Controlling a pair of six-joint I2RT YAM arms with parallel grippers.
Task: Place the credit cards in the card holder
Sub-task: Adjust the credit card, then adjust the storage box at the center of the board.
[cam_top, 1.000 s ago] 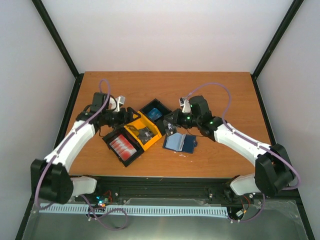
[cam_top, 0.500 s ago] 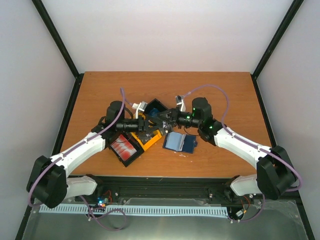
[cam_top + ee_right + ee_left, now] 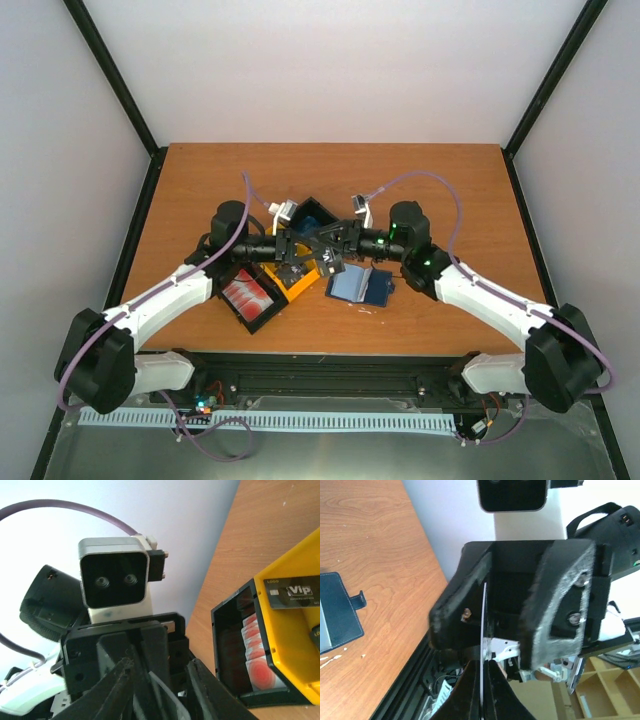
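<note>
Both grippers meet nose to nose in the air above the bins. My left gripper (image 3: 303,250) (image 3: 481,692) is shut on a thin credit card (image 3: 483,625), seen edge on in the left wrist view. My right gripper (image 3: 332,246) (image 3: 160,666) is open, and its fingers (image 3: 560,605) straddle the card and the left fingertips. The card holder (image 3: 362,286) (image 3: 337,615), a dark blue wallet with a lighter blue inside, lies open on the table below the right gripper. Several more red and white credit cards (image 3: 247,293) (image 3: 255,652) stand in a black bin.
A yellow bin (image 3: 293,276) (image 3: 295,645) with a dark card in it sits beside the black card bin (image 3: 262,315). Another black bin (image 3: 311,216) with something blue inside lies behind. The table's front edge and a black rail (image 3: 405,680) run close below.
The left arm has swung right from over the bins to meet the right gripper. The left jaws closed on the card, and the right jaws, shut before, have parted.
</note>
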